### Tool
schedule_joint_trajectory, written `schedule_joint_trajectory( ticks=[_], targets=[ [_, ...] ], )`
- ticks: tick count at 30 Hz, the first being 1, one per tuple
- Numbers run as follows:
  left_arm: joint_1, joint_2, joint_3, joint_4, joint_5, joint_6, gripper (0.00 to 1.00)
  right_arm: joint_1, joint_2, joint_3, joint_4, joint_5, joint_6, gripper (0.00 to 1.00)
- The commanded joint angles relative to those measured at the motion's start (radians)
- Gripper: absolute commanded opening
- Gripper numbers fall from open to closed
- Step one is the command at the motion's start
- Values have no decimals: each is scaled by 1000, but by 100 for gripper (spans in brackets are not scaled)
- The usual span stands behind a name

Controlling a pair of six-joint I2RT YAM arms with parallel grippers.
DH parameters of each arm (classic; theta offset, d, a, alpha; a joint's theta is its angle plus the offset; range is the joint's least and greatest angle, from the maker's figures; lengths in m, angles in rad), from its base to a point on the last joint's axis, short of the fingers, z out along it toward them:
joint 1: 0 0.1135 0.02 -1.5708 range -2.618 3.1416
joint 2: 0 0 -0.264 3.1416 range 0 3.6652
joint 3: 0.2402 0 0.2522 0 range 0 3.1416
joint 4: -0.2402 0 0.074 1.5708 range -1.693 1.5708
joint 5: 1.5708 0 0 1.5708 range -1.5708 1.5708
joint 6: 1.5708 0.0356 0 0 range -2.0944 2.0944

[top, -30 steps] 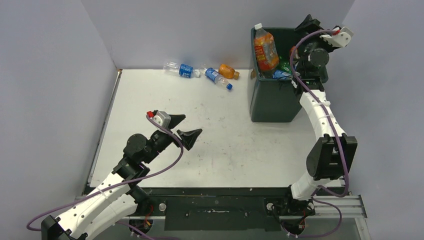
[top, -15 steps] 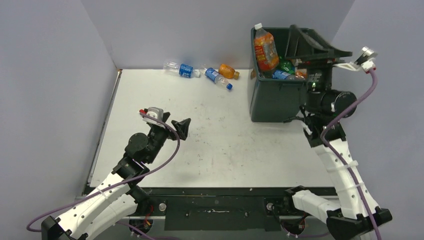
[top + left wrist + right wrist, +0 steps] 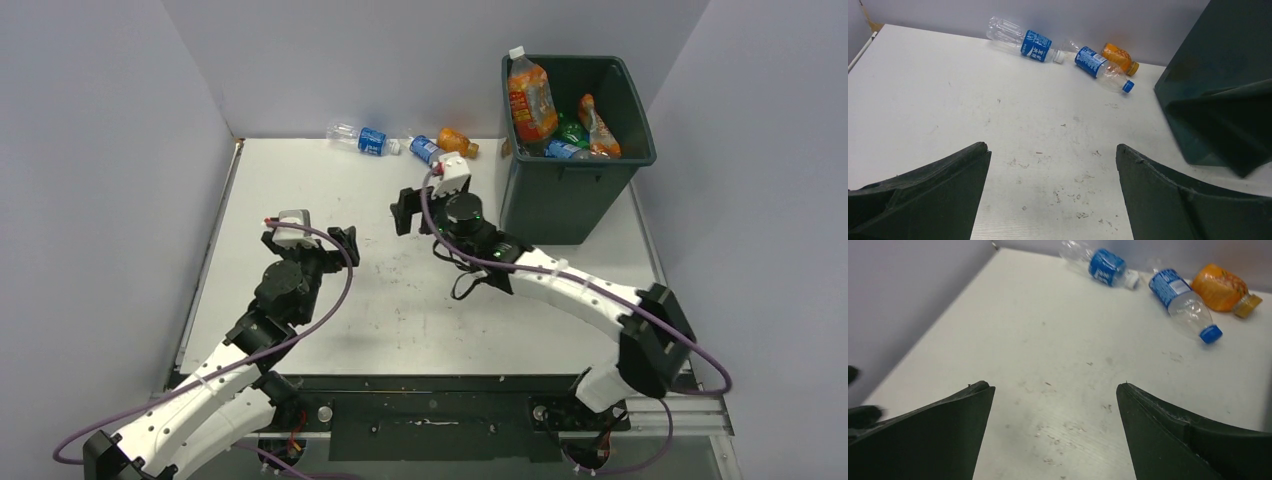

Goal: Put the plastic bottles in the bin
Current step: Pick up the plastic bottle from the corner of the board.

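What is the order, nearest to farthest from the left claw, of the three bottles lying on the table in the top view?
From the left claw:
1. White-capped clear bottle: far edge, leftmost of the row.
2. Blue-capped clear bottle: middle of the row.
3. Orange bottle: rightmost, on the side of the bin.

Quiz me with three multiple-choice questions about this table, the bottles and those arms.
1. The loose bottles lie on the table: A along its far edge; B beside the arm bases; C at its middle.
2. Bottles on the table number: A one; B three; C six.
3. Both arms' jaws are: A shut on bottles; B hidden; C open, empty.
Answers: 1 A, all lie by the back wall. 2 B, two blue-labelled bottles, one orange bottle. 3 C, each wrist view shows them spread with nothing between.
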Motion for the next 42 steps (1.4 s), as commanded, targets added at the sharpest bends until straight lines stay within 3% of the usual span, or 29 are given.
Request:
schedule_joint_trajectory(
  ticks=[1, 4, 10, 11, 16, 22, 33, 42],
  targets=[
    [7, -37, 20, 37, -23, 5, 96, -16, 188, 65, 98, 197, -125, 99],
    [4, -45, 19, 37, -9, 6, 96, -81, 331, 100, 215, 171, -137, 99],
    [0, -33, 29, 19, 36, -5, 96, -217, 629, 392, 155, 89, -221, 100],
    [0, -29, 31, 15, 40, -9, 96, -229, 673, 450, 137, 76, -237, 96],
    [4, -17, 43, -1, 47, -11, 96, -280, 891, 693, 59, 40, -290, 94],
    [17, -29, 36, 16, 72, 8, 96, -294, 1049, 840, 61, 83, -363, 94],
    [45, -32, 32, 31, 134, -17, 96, -304, 1124, 934, 23, 79, -355, 93],
    [45, -41, 29, 34, 146, -13, 96, -303, 1025, 827, 128, 59, -321, 93]
  ],
)
